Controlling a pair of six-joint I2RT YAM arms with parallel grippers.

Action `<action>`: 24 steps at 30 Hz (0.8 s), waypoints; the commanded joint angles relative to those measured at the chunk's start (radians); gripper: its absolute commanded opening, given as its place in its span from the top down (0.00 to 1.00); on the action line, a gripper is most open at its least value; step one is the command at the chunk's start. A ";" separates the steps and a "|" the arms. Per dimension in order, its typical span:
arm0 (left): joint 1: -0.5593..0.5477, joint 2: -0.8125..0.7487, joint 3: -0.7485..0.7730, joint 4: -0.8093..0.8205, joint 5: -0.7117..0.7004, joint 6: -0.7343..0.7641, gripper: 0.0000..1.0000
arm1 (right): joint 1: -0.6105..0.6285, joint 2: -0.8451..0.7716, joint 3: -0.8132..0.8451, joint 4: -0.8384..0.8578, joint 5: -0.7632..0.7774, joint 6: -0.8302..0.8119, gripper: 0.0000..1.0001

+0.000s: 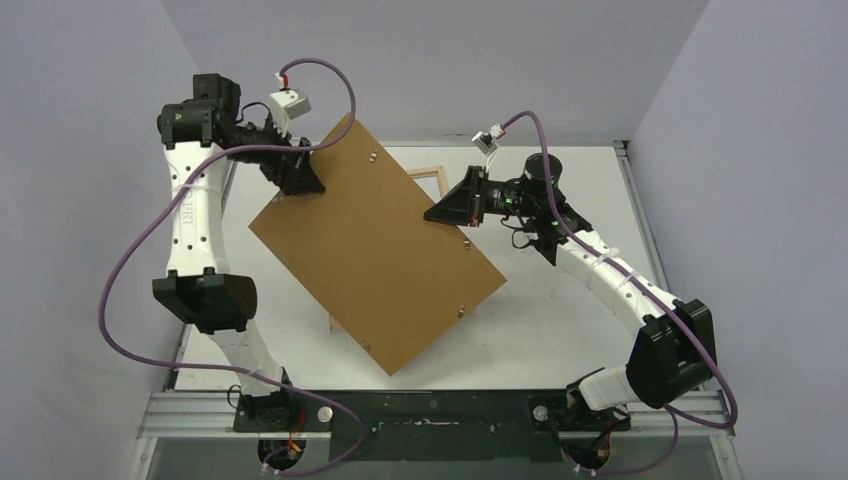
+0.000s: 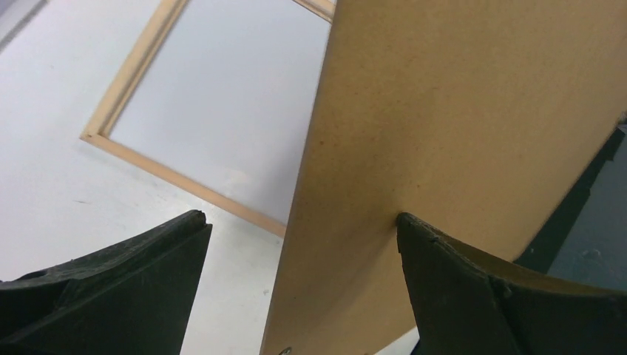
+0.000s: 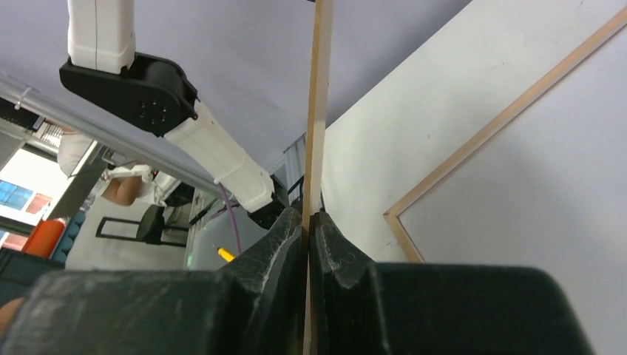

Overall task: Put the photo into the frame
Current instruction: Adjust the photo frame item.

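- Mid-air over the table (image 1: 560, 320): the brown backing panel (image 1: 375, 245) hangs tilted, one corner up by the far-left corner, the opposite corner toward the near edge.
- R arm: right gripper (image 3: 309, 218) is clamped tight on the panel's thin edge and carries it alone.
- L arm: left gripper (image 2: 299, 218) is spread wide astride the panel's far-left edge. One fingertip (image 2: 414, 229) touches the panel face, the other stands apart, so no grip.
- The frame (image 2: 185, 181) lies flat on the table toward the far edge, approx. centre, mostly hidden under the panel from above.
- The photo: no printed face in view. A pale grey fill (image 2: 222, 96) inside the frame's bars, a shade off the tabletop, may be its white back; cannot tell.
- Step in hand, as judged: panel handling, w/ the frame opening exposed below.
- Next move calls for: if the print is in, close the L fingers for a two-point hold, level the panel, square it to the bars & lower it in. If not, park the panel at a table edge & fetch the print.
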 commanded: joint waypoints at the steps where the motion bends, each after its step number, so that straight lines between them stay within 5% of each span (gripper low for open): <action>1: 0.001 -0.085 -0.042 -0.047 0.037 0.092 0.02 | 0.005 -0.062 0.052 0.073 -0.075 -0.091 0.95; 3: 0.002 -0.109 -0.073 -0.048 0.043 0.111 0.00 | 0.007 -0.062 0.054 0.071 -0.084 -0.098 0.95; 5: 0.002 -0.130 -0.114 -0.067 0.062 0.148 0.13 | 0.008 -0.059 0.047 0.086 -0.085 -0.094 0.95; 8: 0.005 -0.156 -0.175 -0.076 0.086 0.171 0.51 | 0.008 -0.051 0.038 0.105 -0.084 -0.088 0.95; 13: 0.014 -0.202 -0.252 -0.075 0.124 0.194 1.00 | -0.004 -0.018 0.047 0.114 -0.080 -0.093 0.95; 15: 0.017 -0.204 -0.256 -0.076 0.138 0.181 1.00 | -0.013 0.009 0.065 0.115 -0.072 -0.093 0.86; 21: 0.029 -0.218 -0.245 -0.076 0.222 0.145 1.00 | -0.081 0.107 0.085 0.150 -0.064 -0.094 0.25; 24: 0.029 -0.226 -0.217 -0.075 0.273 0.109 1.00 | -0.150 0.139 0.024 0.396 -0.097 0.096 0.13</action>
